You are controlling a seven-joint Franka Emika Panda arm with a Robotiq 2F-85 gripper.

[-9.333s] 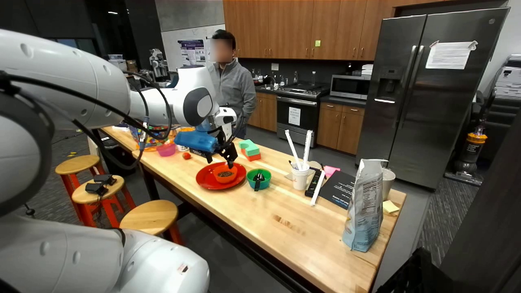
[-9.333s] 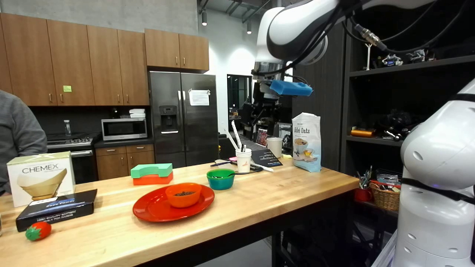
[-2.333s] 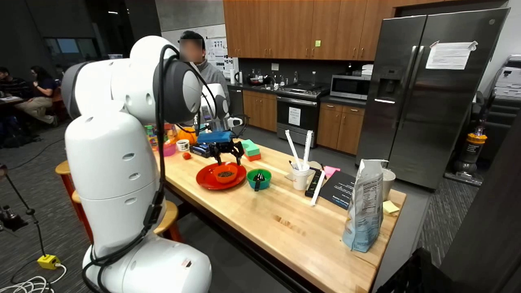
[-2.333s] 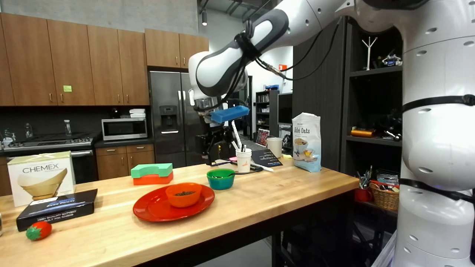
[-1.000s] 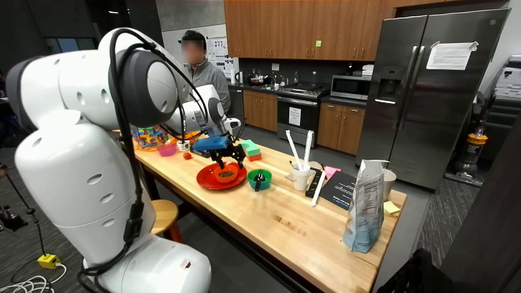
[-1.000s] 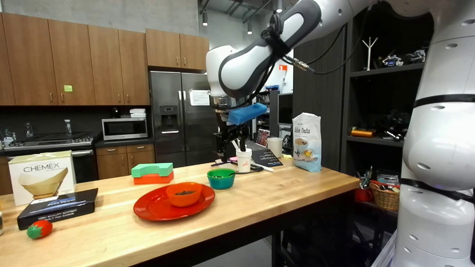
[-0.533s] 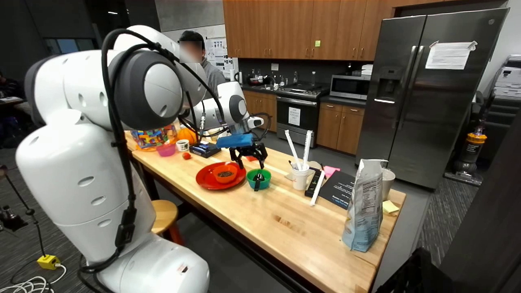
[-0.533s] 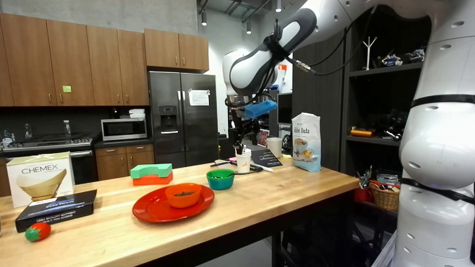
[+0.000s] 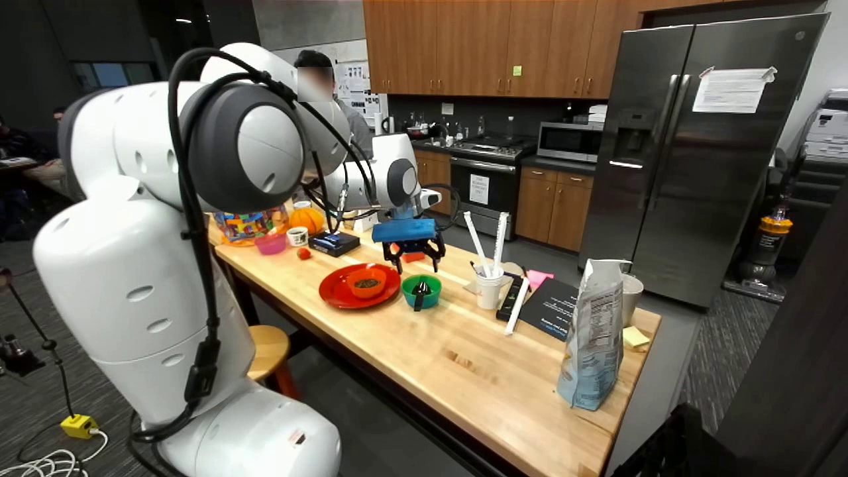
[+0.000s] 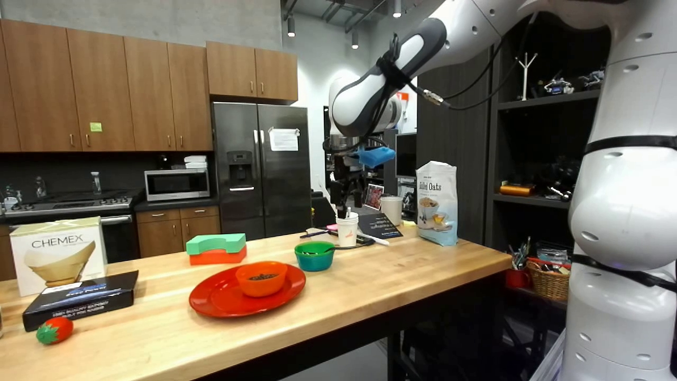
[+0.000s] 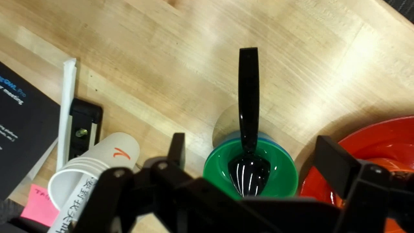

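Black spoon (image 11: pixel 249 129) and green bowl (image 11: pixel 283 171) are found lower than the gripper (image 9: pixel 418 267), whose fingers (image 11: pixel 336 163) are set wide apart, with both things framed between them in the wrist view. The spoon's scoop is cradled in the bowl, and its handle is laid across the rim, out above the wooden table (image 11: pixel 181 81). How far the fingertips are held from the bowl is hard to judge from these angles. Just beside, a red plate (image 10: pixel 211 298) is placed, and on it an orange bowl (image 10: pixel 262 287) is set with dark bits (image 10: pixel 263 276) inside. Toward the opposite side, white paper cups (image 10: pixel 347 233) are stacked, with paper-wrapped sticks (image 9: pixel 500 240) propped in them; near these a dark sheet (image 11: pixel 26 129) and a pink note (image 11: pixel 38 204) are laid. Well apart, a strawberry (image 10: pixel 58 329) is seen beside a black box (image 10: pixel 79 301), and a bag of oats (image 10: pixel 437 203) is stood upright by the table's end. Beyond, a person (image 9: pixel 358 126) is partly hidden by the robot arm (image 9: pixel 142 278), and a steel refrigerator (image 9: pixel 715 172) is seen.
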